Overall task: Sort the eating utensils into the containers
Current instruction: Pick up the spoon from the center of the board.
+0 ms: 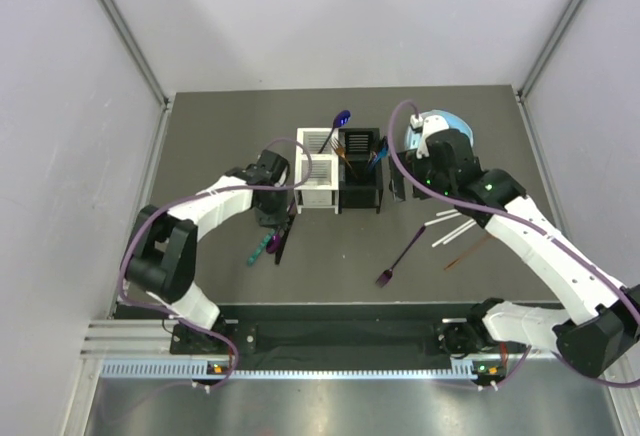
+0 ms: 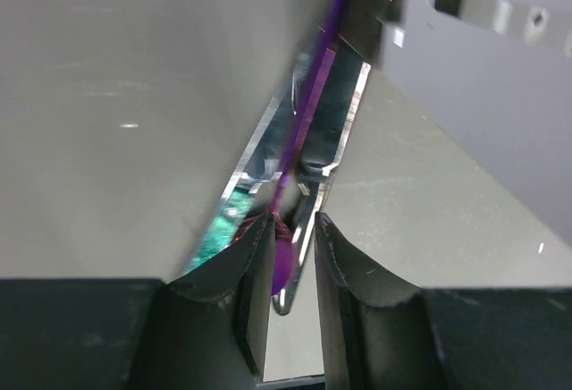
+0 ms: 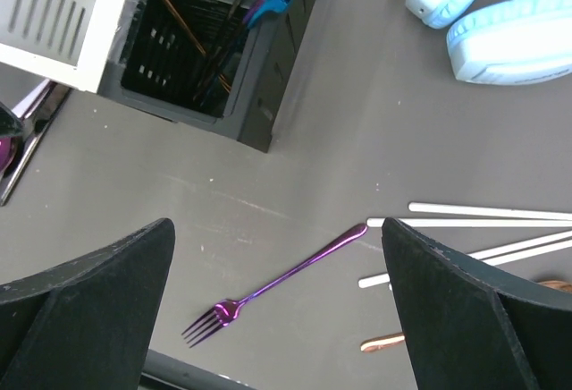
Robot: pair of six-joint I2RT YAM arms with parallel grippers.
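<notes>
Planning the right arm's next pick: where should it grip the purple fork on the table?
Mid-handle of the fork, from straight above, right claw across its width: it lies flat, and its handle tip nearly meets the white sticks.

I count one white caddy point(image 1: 318, 202) and one black caddy point(image 1: 360, 202), which makes two. There is one pair of light-blue headphones point(image 1: 456, 121). Loose on the table are one purple fork point(image 1: 405, 251), at least three white sticks point(image 3: 483, 222) and one brown stick point(image 1: 466, 254).

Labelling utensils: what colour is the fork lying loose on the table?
Metallic purple; the fork shows best in the right wrist view.
</notes>
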